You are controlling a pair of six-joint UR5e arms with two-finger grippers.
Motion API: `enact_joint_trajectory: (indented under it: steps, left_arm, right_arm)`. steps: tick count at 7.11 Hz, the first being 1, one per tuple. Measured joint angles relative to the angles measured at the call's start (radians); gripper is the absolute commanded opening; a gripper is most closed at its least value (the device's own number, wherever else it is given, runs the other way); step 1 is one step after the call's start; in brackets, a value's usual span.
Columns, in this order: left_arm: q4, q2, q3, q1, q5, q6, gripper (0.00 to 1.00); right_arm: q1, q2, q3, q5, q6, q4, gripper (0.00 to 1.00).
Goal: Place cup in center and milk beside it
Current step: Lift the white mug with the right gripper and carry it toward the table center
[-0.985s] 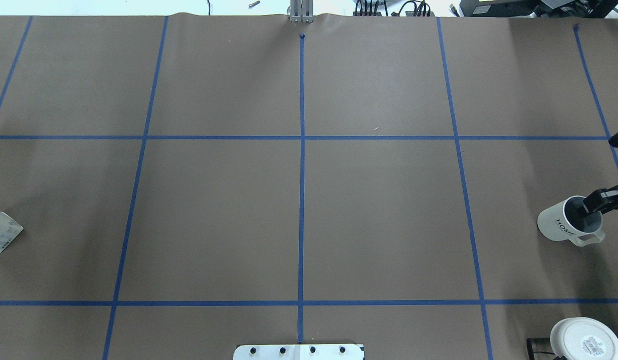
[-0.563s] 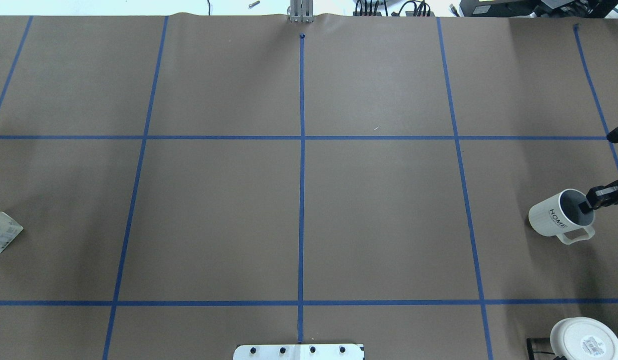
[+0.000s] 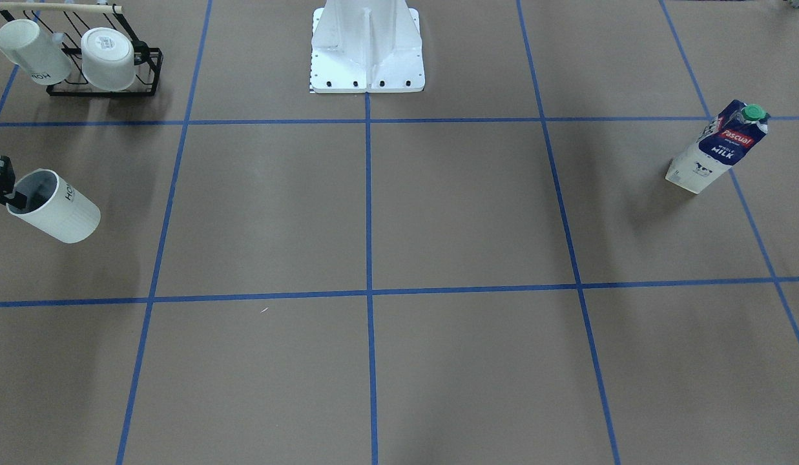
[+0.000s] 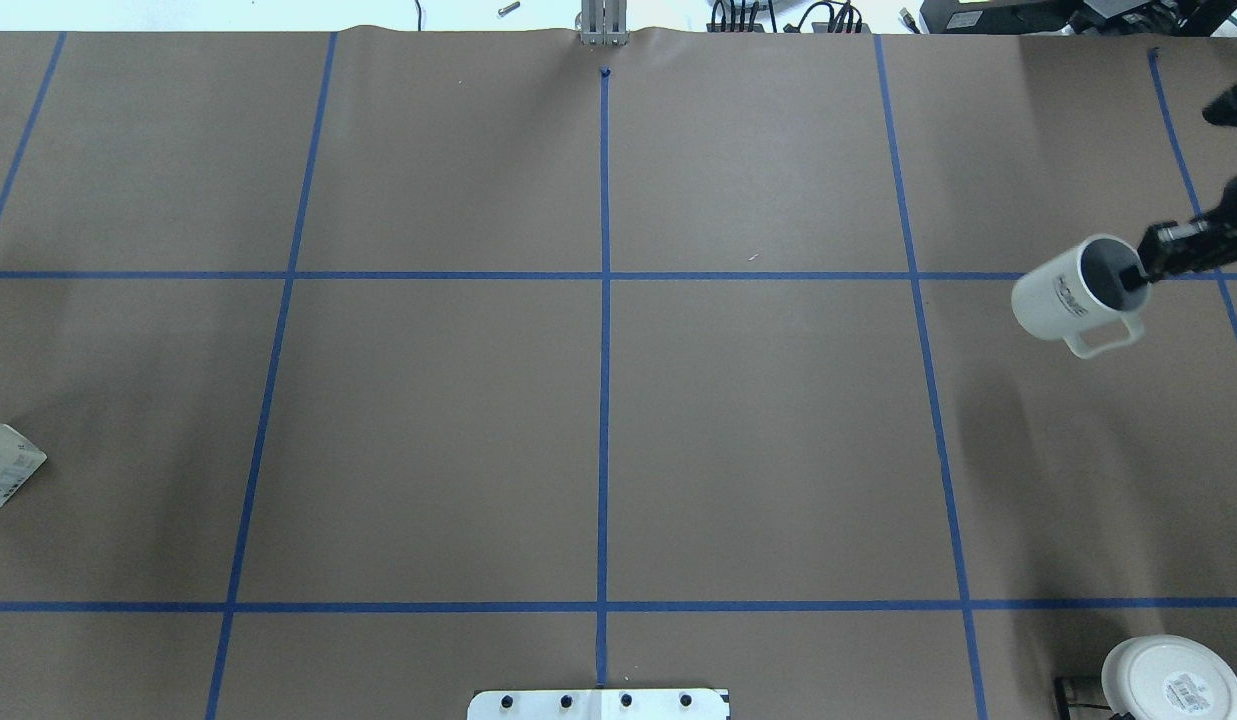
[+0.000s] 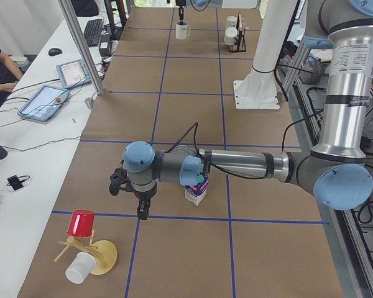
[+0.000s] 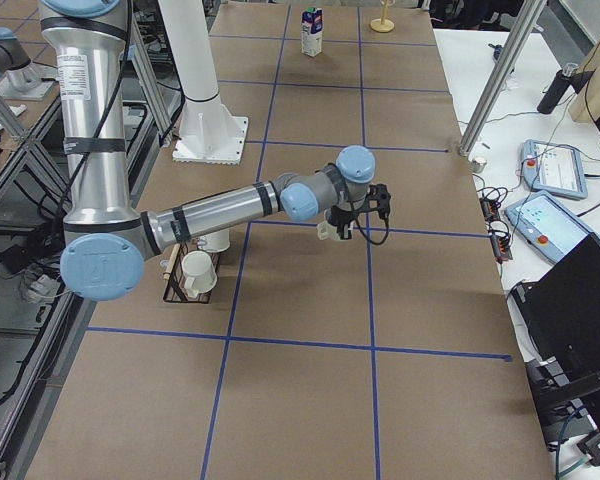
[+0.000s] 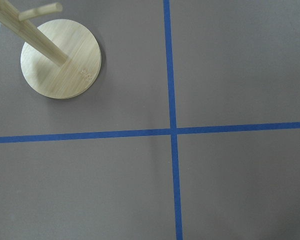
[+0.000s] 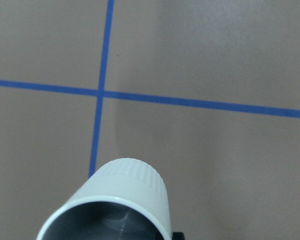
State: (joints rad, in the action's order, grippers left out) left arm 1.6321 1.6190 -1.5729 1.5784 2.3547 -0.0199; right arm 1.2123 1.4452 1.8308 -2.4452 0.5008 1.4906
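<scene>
The cup [image 4: 1063, 300], a white mug lettered "HOME", hangs tilted above the table at the right side. My right gripper [image 4: 1136, 275] is shut on its rim, one finger inside and one outside. The cup also shows at the left of the front-facing view [image 3: 57, 210] and at the bottom of the right wrist view [image 8: 120, 195]. The milk [image 3: 715, 147] stands upright on the opposite side and is cut by the overhead view's left edge [image 4: 3, 475]. My left gripper [image 5: 140, 210] points down beside the milk [image 5: 196, 191]; I cannot tell whether it is open or shut.
A black rack [image 3: 102, 64] with two other white mugs stands near the robot's right corner. A bamboo stand [image 5: 96, 254] holds a red cup and a white cup beyond the milk. The white robot base [image 3: 367, 64] sits at the middle of the table's edge. Blue tape lines grid the brown paper.
My right gripper has carried the cup away from the robot and slightly toward the table's middle. The cup tilts more now. The milk has not moved.
</scene>
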Motion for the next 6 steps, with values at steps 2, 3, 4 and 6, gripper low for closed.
enact_joint_trajectory:
  steps: [2,3,4,6]
  left_arm:
    - [0.000,0.000,0.001,0.000,0.001,-0.001,0.98]
    - [-0.001,0.000,0.002,0.000,0.006,-0.001,0.98]
    - [-0.001,0.000,0.004,0.000,0.013,-0.001,0.98]
    - [-0.002,0.001,0.010,0.000,0.020,-0.001,0.98]
  right_arm:
    - [-0.067,-0.281,-0.043,0.030,0.191,0.192,0.00]
    - [-0.129,-0.385,-0.077,0.066,0.319,0.213,0.00]
    - [-0.189,-0.476,-0.128,0.102,0.430,0.201,0.00]
    - [-0.308,-0.569,-0.230,0.197,0.608,0.096,0.00]
